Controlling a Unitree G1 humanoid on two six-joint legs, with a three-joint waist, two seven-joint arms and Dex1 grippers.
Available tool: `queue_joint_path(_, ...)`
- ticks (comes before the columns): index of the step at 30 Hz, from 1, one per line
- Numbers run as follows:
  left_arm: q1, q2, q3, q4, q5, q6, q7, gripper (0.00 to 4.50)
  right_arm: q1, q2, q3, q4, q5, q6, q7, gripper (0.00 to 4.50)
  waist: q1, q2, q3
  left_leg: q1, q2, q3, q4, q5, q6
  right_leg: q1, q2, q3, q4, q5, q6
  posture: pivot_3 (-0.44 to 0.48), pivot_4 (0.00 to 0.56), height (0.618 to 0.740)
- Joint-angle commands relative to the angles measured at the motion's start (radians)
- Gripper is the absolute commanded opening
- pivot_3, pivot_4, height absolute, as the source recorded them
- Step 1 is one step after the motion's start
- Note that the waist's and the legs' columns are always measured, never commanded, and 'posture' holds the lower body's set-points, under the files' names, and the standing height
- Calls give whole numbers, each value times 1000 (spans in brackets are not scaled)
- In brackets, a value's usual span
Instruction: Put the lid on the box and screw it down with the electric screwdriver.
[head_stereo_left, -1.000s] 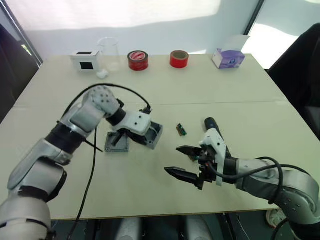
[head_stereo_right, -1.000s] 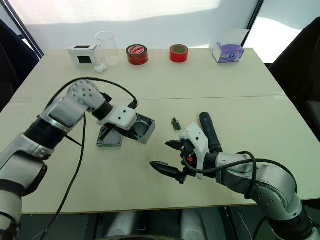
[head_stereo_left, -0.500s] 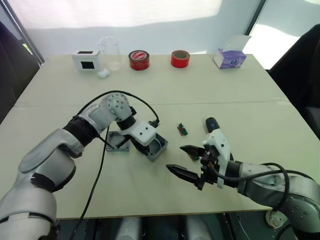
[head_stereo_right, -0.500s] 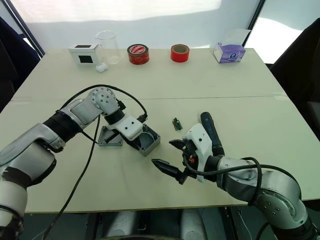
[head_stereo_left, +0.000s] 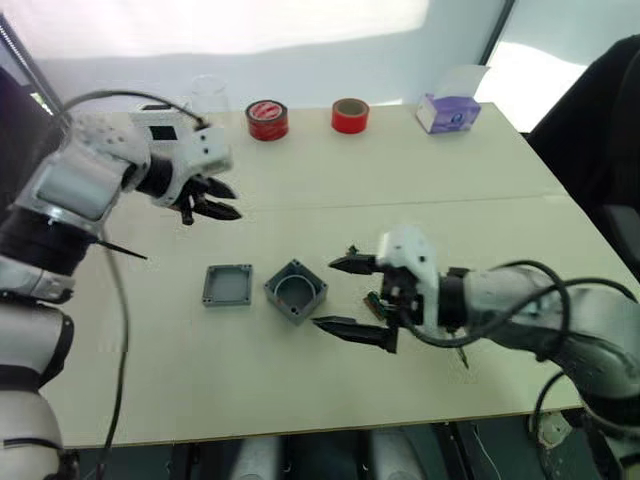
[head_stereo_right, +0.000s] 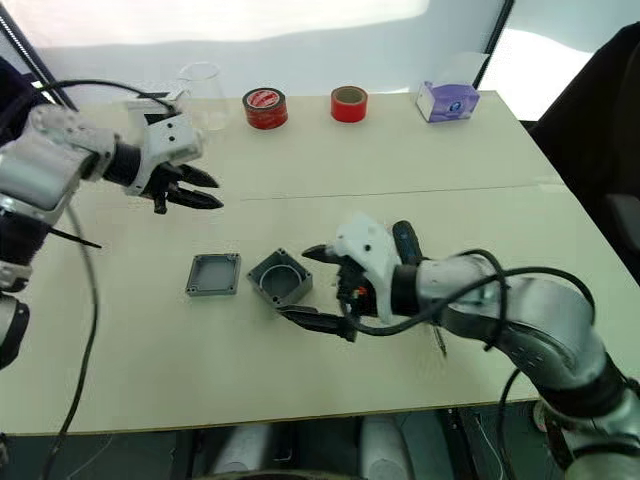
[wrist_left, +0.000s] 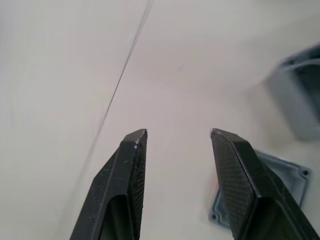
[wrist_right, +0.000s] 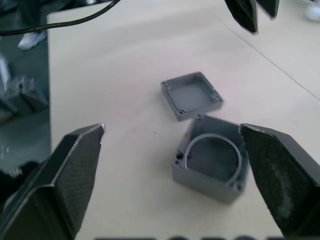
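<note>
The grey box (head_stereo_left: 296, 291) stands open side up on the table, with a ring visible inside it (wrist_right: 212, 160). The shallow grey lid (head_stereo_left: 228, 285) lies hollow side up just to the box's left, apart from it. My right gripper (head_stereo_left: 326, 293) is open wide at the box's right side, both fingers above the table and nothing between them. My left gripper (head_stereo_left: 235, 203) hangs open and empty above the table, beyond the lid and to the left. The dark electric screwdriver (head_stereo_right: 404, 238) lies behind my right wrist, mostly hidden.
Along the far edge stand a white box with a black window (head_stereo_left: 160, 122), a clear beaker (head_stereo_left: 205, 95), two red tape rolls (head_stereo_left: 265, 118) (head_stereo_left: 349, 115) and a purple tissue box (head_stereo_left: 447, 110). A small green part (head_stereo_left: 350, 250) lies by my right gripper.
My left gripper let go of the box and rose away to the far left. The box now stands upright beside the lid. My right gripper moved left up to the box.
</note>
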Motion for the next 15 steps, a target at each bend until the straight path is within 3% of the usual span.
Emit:
queue_joint_path(1, 63, 12, 198, -216, -34, 486, 144, 2005, -34, 22, 90, 9, -150, -70, 83, 4500, -2, -2, 1, -1, 0, 0, 0, 0, 0, 0, -1, 0, 0, 0, 0, 0, 150, 740)
queue_joint_path(4, 135, 11, 306, -324, -51, 680, 234, 2005, -41, 51, 130, 22, -220, -104, 128, 4500, -5, -6, 3, -2, -1, 1, 1, 1, -1, -2, -2, 1, 0, 0, 0, 0, 150, 740)
queue_joint_path(12, 211, -88, 478, -250, -281, 685, 474, 2005, -19, 120, 186, 83, -359, -159, 188, 4500, 4, -6, 3, -1, -2, 0, 0, 4, -7, -2, -3, 0, 1, 1, -1, 0, 150, 740)
queue_joint_path(15, 199, -95, 455, -205, -414, 685, 567, 2005, 9, 122, 191, 100, -413, -163, 187, 4500, 3, -7, 2, -1, -2, 0, 0, 5, -10, -3, -3, 1, 1, 1, -1, 0, 150, 740)
